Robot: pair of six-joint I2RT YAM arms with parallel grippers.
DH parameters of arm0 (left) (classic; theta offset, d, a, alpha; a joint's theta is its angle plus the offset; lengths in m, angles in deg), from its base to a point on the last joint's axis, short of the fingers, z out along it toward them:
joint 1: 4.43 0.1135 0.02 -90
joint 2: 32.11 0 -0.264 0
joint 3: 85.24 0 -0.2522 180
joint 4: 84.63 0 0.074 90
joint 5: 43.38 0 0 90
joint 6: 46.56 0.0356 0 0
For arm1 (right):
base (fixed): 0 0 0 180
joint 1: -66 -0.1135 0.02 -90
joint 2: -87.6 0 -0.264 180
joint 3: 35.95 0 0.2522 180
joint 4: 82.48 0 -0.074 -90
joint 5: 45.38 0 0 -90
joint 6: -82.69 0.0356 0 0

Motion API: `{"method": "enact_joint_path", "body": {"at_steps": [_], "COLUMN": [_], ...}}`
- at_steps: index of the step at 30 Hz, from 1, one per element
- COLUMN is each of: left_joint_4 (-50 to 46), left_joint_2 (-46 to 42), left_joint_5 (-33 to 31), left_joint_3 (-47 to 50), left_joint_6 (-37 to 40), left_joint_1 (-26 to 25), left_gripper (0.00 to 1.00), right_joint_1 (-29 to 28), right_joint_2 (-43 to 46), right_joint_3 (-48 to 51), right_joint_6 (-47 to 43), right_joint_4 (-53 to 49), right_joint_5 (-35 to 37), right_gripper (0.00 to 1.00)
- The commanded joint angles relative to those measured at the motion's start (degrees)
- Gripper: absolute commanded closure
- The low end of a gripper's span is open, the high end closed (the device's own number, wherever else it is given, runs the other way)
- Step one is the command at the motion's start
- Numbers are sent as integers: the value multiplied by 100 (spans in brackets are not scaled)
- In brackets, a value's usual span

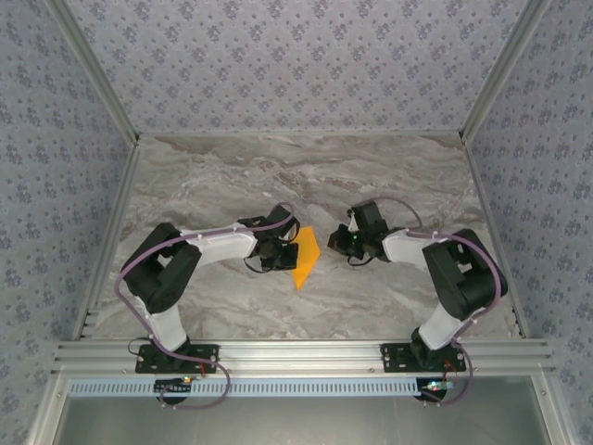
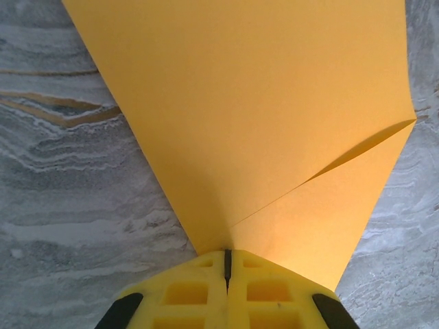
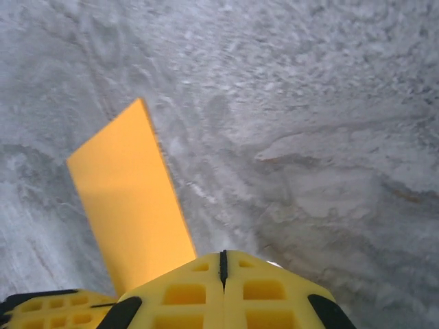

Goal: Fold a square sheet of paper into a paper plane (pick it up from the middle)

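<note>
You are holding the orange paper (image 2: 254,116) in your left gripper (image 2: 227,264). Its yellow fingers are pressing together on a narrow end of the sheet, and the paper is fanning out wide from them, away from the wrist camera. One layer is lying over another, with a straight folded edge running from near the fingers out to the corner on the right of that view.

From above, the paper is showing as a narrow pointed shape near the middle of the marble table (image 1: 389,176). It is sitting between the two grippers, touching the left one and a little apart from the right one. You cannot tell from these views whether its lower tip is resting on the table.

Your right gripper (image 3: 222,264) is closed with nothing between its fingers, which are meeting along a thin dark seam. It is pointing at bare marble. In its own wrist view the paper is appearing to the left as a slanting orange strip, not touching the fingers.

Both arms are bending inward from their bases, so the two grippers are facing each other across the paper.
</note>
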Motion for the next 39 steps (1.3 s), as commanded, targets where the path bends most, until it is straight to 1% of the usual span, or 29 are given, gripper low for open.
{"method": "enact_joint_path", "body": {"at_steps": [1,6,9,12,18,23,31,35,39], "left_joint_4": [-639,-555,-518,-506,-493,-516,-533,-545,-572], "left_joint_2": [426,421,435,438,439,427,435,453,457], "left_joint_5": [-621,-628,-632,-644,-661,-698,-751,-784,-821], "left_joint_3": [315,361,364,368,377,368,384,395,392], "left_joint_6": [60,2,-31,-44,-71,-75,-99,-113,-128], "left_joint_1": [24,27,26,24,24,30,27,25,27], "left_gripper": [100,100,100,100,100,100,100,100,100], "right_joint_1": [-389,-1104,-1541,-1791,-2040,-2159,-2252,-2442,-2614], "right_joint_2": [387,487,415,272,-212,-376,-293,-258,-278], "right_joint_3": [87,625,659,638,589,629,769,727,822], "right_joint_6": [129,909,1081,1213,1346,1393,1279,1115,1182], "right_joint_4": [-230,602,818,971,1203,1246,1072,822,787], "right_joint_5": [91,-183,-170,-157,-210,-221,-278,-307,-288], "right_gripper": [100,100,100,100,100,100,100,100,100]}}
